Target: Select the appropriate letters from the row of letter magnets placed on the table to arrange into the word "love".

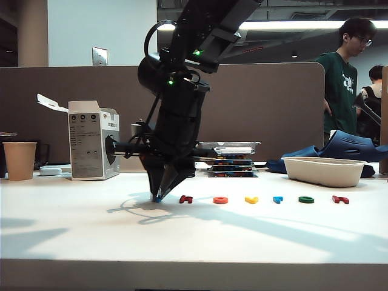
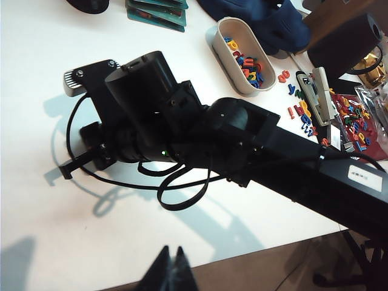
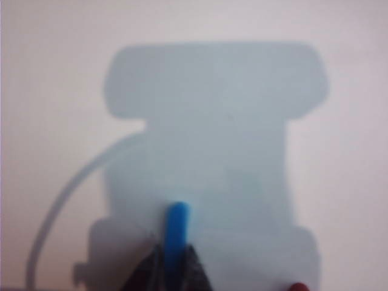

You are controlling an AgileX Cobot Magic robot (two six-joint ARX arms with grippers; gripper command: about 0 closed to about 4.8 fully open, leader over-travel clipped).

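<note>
Down on the table [image 1: 73,236], the right gripper [image 3: 173,267] pinches the blue bar [image 3: 176,233] beside a dark red letter [image 1: 185,199]; left gripper [image 2: 171,273] pressed together.

Bright overhead ceiling light throws long soft shadows across the table [image 1: 194,236] toward the camera. The right wrist view is blurred and washed out, the right gripper's [image 3: 172,267] shadow pale grey-blue. The left wrist view is sharper.
</note>
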